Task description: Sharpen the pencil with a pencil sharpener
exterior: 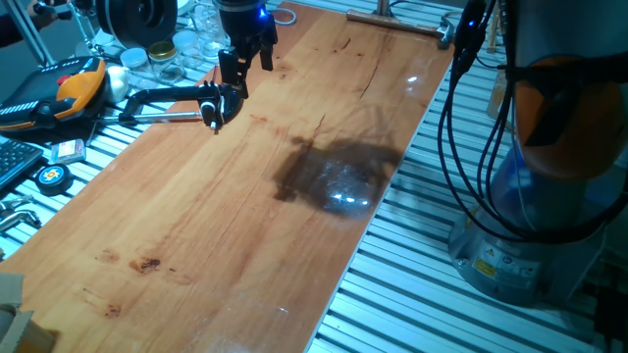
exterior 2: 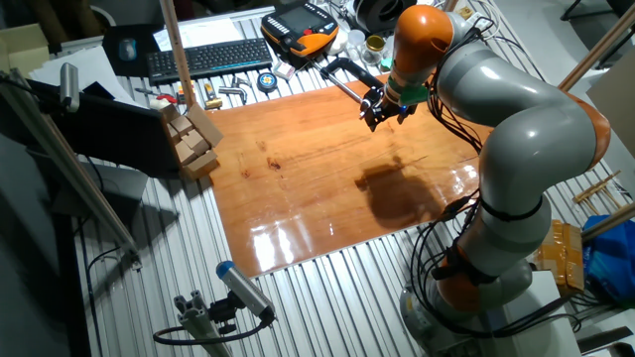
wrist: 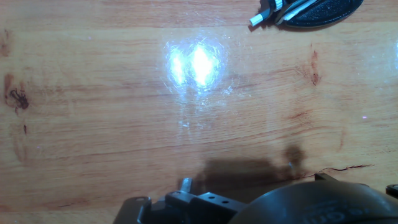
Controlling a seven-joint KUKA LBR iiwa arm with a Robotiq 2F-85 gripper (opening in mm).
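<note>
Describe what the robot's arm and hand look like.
The arm has bulky silver-grey rounded segments with orange joint bands and an orange cap. Black cables hang beside its base. The black two-finger hand sits below a mount with a blue light.

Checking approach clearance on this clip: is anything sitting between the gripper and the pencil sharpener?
Nothing visible does. The gripper hangs high above and to the side of the pencil sharpener at the wooden board's far edge, with only open air between them. The jars and the orange-and-black tool sit off to the side.
</note>
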